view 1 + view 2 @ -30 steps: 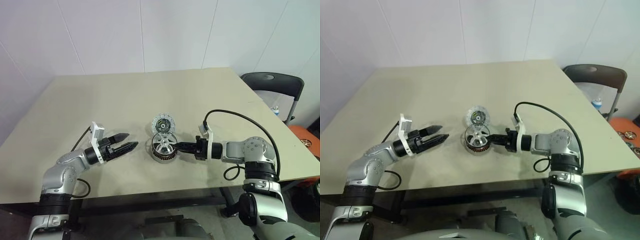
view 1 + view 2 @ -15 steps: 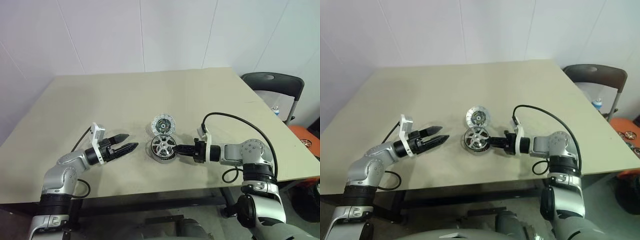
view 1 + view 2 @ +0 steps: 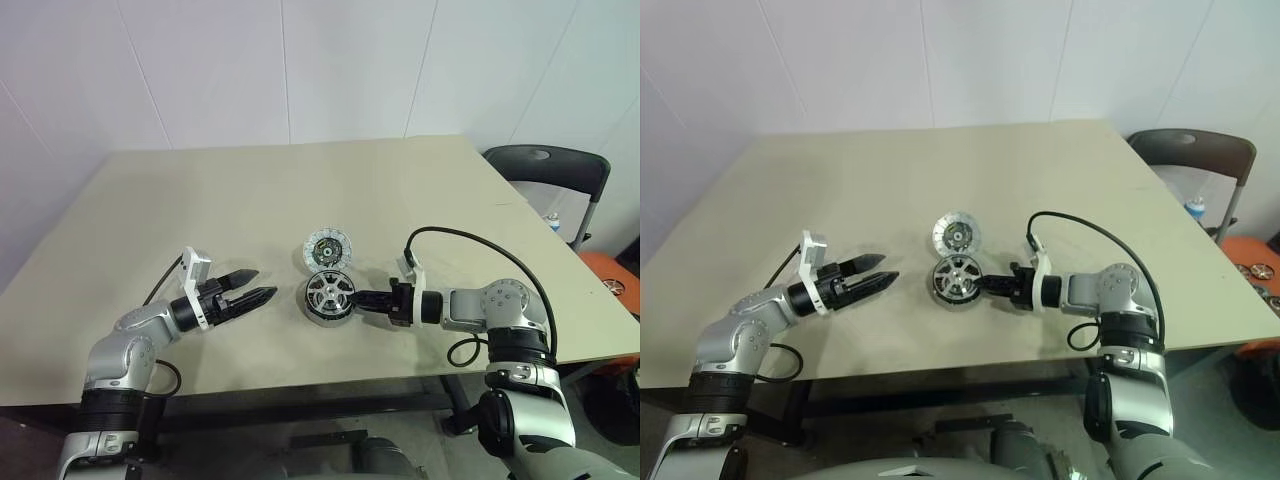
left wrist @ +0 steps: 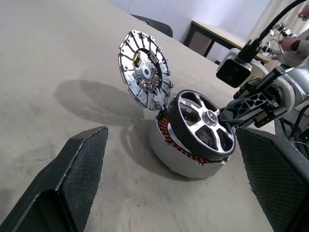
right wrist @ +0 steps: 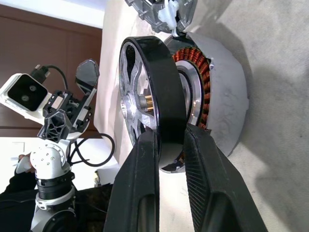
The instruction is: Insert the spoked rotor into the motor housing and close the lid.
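A: Any legible text, labels or numbers?

B: None. The round silver-white segmented lid (image 4: 145, 76) carries small components around its dark centre, but no marking on it can be read. Nothing readable beside it either.

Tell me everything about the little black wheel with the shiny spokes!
The spoked rotor is a thin wheel with a black rim, shiny silvery spokes and a small hub. It looks like metal. It sits tilted on top of the grey motor housing, over the coppery windings, not fully sunk in. The right gripper pinches its rim. The open lid stands just behind it.
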You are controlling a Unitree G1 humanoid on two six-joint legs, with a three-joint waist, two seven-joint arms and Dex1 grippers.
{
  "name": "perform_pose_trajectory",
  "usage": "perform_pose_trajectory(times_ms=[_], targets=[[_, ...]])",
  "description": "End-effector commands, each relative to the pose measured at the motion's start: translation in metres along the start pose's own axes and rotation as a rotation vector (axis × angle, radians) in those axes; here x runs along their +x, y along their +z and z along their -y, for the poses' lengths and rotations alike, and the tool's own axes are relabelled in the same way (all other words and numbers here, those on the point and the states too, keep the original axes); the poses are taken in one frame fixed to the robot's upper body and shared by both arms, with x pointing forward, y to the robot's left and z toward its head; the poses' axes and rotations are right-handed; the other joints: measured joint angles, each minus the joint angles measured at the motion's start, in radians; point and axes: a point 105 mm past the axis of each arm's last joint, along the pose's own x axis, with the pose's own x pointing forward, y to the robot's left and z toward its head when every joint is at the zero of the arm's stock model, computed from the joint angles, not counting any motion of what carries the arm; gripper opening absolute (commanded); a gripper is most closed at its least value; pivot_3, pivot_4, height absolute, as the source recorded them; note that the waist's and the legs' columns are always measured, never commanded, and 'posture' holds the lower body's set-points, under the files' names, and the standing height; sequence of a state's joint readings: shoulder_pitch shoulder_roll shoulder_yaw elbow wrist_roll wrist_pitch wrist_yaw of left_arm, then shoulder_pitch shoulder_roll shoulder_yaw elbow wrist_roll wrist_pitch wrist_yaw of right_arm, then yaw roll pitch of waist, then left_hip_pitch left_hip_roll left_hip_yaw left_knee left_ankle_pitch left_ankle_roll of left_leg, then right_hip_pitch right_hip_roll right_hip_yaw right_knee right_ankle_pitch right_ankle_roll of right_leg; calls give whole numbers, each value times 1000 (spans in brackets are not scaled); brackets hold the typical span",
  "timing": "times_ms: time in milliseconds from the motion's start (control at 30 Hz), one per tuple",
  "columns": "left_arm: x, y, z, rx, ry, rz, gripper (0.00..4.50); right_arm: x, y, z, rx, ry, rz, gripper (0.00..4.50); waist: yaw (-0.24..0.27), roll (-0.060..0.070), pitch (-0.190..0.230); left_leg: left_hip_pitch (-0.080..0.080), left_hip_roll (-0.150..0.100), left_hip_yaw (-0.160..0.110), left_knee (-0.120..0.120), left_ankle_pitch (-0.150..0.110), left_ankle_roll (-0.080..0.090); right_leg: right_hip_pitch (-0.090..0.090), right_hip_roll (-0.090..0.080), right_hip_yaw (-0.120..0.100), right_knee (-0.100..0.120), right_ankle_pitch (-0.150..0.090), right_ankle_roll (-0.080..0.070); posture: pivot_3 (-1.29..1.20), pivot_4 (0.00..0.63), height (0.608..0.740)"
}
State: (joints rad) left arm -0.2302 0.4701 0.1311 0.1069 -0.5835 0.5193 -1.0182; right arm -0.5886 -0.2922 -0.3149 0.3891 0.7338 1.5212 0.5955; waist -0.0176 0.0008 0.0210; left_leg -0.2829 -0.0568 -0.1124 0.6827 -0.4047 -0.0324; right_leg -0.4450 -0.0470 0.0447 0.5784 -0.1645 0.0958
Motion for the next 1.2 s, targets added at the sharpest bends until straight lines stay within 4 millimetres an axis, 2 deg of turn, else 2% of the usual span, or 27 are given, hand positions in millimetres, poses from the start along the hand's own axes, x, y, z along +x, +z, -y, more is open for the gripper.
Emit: perform_pose_trajectory(times_ms=[33,133,167,400,533,833,1067,1200], targets=[[1,8,1,38,-4,13,4500,-1,5,-4,-24,14,13,388,0,0,0,0,0,0,0,0,0,0,0,0,0,0,0,0,0,740],[1,7,2,39,-3,13,4500,0,4,-3,-36,0,14,388,0,0,0,0,0,0,0,0,0,0,0,0,0,0,0,0,0,740],[1,7,2,39,-2,13,4500,0,4,-2,-39,-2,14,1104,-1,0,0,0,0,0,0,0,0,0,0,0,0,0,0,0,0,740],[2,8,0,42,8,12,4500,0,7,-2,-47,-2,20,3209,-2,0,0,6,0,0,0,-1,2,6,0,0,1,0,0,0,0,740],[2,7,-1,41,11,10,4500,0,8,-4,-44,18,27,3209,-2,0,0,12,1,0,0,-1,2,12,2,0,1,0,0,0,0,740],[2,5,-1,38,12,5,4500,-7,14,-16,-121,38,5,3209,0,0,0,12,1,0,0,-1,2,12,1,0,0,0,0,0,0,740],[5,5,-1,37,6,4,4500,-10,15,-14,-164,-4,-31,3209,1,1,0,11,1,0,0,-1,3,10,1,0,0,0,0,0,0,740],[6,5,-1,36,6,5,4500,-13,27,-16,-240,-33,10,3209,1,1,1,10,1,1,0,-2,3,10,1,0,-1,0,0,0,0,740]])
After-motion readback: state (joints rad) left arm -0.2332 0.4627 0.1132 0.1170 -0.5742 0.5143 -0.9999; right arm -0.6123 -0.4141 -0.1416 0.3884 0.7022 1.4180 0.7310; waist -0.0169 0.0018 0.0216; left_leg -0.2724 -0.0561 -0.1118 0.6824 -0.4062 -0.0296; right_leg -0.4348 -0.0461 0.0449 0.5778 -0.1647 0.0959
